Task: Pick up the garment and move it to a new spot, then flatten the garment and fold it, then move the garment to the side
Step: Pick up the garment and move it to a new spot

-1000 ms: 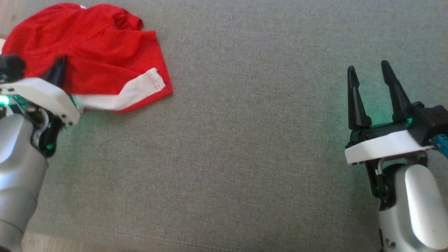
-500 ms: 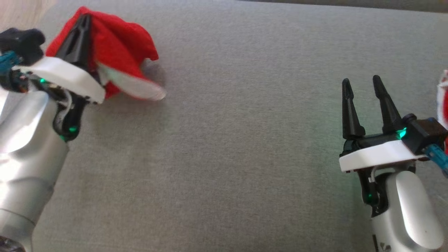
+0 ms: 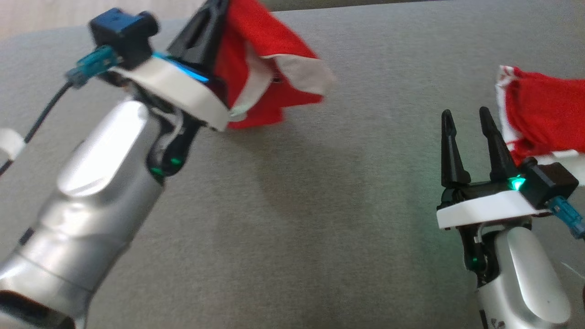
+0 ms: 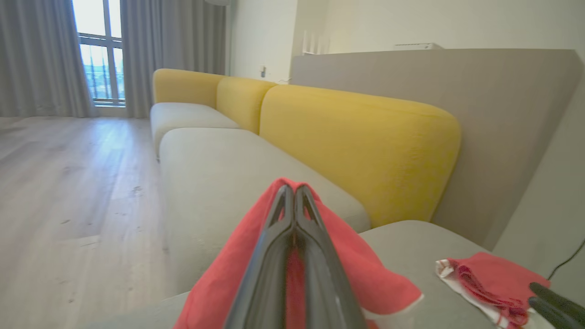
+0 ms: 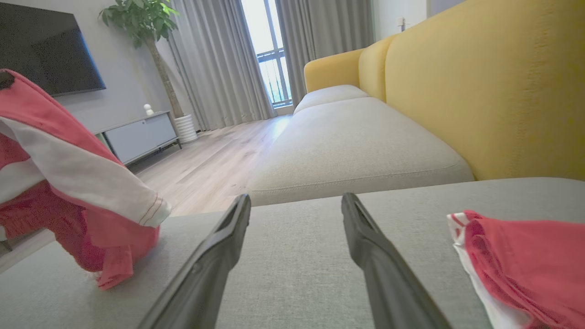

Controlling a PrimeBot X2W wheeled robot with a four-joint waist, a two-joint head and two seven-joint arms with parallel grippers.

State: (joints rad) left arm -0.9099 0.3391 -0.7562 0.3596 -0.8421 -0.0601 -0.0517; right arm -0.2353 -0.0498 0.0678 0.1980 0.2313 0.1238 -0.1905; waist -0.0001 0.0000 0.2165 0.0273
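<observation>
Garment up in the air, pinched by the left arm

The left gripper point(image 4: 293, 194) has its fingers clamped tight together on a bunched fold of the red garment point(image 3: 260, 77) with white trim, so the cloth hangs off them over the far left part of the grey sofa cushion point(image 3: 320, 205). In the right wrist view its lowest corner is either touching the cushion or just off it, can't tell which. The right gripper point(image 3: 464, 115) sits low over the cushion's right side, fingers spread wide with nothing between them. Just beside it on the right, a second red-and-white piece point(image 3: 544, 114) lies folded on the cushion. Yellow backrests point(image 5: 480, 82) run along behind the seats.
</observation>
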